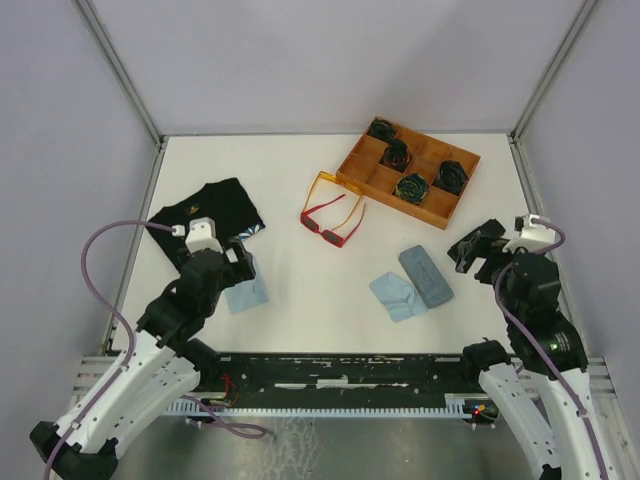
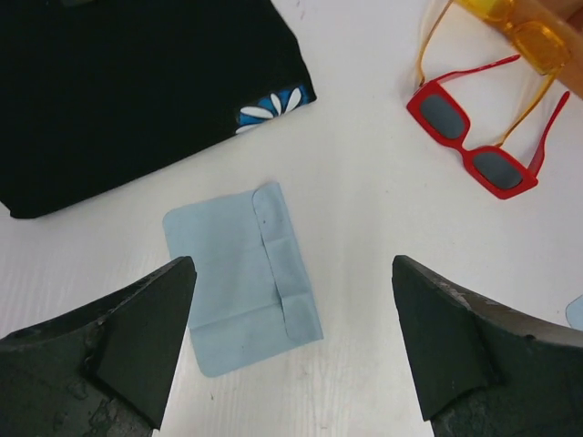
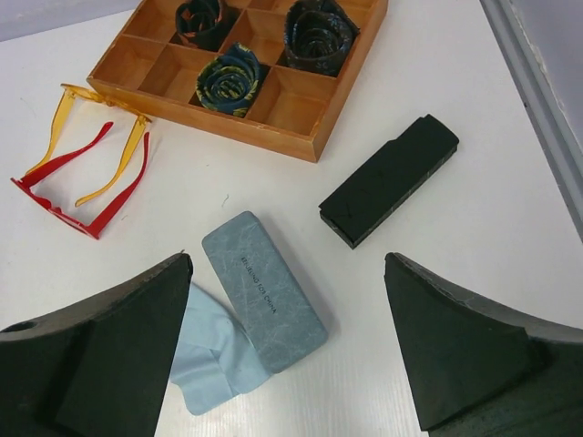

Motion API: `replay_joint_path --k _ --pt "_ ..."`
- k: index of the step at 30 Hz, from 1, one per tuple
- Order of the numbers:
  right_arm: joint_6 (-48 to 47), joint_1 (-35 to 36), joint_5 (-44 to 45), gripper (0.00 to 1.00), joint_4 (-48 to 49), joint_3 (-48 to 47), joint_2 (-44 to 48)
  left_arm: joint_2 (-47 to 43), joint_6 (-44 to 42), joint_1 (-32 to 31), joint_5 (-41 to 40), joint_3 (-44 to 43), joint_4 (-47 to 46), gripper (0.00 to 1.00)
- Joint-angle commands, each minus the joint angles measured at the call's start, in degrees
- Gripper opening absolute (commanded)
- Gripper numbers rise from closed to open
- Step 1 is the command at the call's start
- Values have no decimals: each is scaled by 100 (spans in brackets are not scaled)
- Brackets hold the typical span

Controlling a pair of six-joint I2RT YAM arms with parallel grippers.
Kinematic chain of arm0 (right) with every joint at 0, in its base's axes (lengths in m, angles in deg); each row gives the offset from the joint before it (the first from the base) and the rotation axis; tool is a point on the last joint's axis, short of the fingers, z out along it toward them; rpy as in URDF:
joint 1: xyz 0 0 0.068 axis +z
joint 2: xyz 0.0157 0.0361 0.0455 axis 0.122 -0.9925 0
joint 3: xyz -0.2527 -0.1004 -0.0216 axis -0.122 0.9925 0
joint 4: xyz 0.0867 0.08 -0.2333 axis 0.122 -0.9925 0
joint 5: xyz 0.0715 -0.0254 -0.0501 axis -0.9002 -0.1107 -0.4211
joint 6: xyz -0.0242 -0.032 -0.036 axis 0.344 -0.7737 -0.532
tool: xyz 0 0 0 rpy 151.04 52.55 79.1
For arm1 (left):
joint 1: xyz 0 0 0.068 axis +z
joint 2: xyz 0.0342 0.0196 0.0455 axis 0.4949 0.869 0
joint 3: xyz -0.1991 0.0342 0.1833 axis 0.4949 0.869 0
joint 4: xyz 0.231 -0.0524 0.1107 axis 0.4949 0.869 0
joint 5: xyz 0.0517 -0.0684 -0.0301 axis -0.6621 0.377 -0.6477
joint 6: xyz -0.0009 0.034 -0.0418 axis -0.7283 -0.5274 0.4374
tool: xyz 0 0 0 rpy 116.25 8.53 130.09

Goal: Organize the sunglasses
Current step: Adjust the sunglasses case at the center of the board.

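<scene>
The left gripper (image 2: pixel 291 273) is spread wide and empty above a light blue cloth (image 2: pixel 239 278). The right gripper (image 3: pixel 287 264) is likewise spread, empty, above a grey case (image 3: pixel 264 289). On the white table (image 1: pixel 310 290), enclosed by pale grey walls (image 1: pixel 300 60), the red sunglasses (image 2: pixel 469 146) are overlapped with the orange sunglasses (image 2: pixel 524 32), just beside a wooden tray (image 3: pixel 205 98). The orange front is cut off in the left wrist view. The case's print can be partly read.

two sunglasses (image 1: pixel 328 228), two cases (image 3: pixel 264 289), two cloths (image 2: pixel 241 273)

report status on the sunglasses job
Left claw open, empty, over a blue cloth. Right claw open, empty, above the grey case. Red sunglasses and orange sunglasses untouched mid-table, temples overlapping. Nothing on top of them.
</scene>
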Motion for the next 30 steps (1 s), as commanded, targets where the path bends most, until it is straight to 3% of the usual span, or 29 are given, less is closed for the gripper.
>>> replay_joint_path --k 1,11,16,23,30 --pt "205 -273 -70 96 -393 -675 -523 559 551 290 364 -599 404 96" --pt "708 -604 -385 99 -1014 -1493 -1946 555 1032 641 1177 -859 585 99" --pt "920 -653 -688 99 -966 -1499 -2572 1228 769 693 1365 -1194 934 99" --pt "381 -677 -1114 99 -1023 -1714 -3780 2233 649 721 1576 -1658 1074 99" --pt "-458 -677 -1624 99 -1011 -1947 -4948 2231 416 725 1679 -1635 688 99"
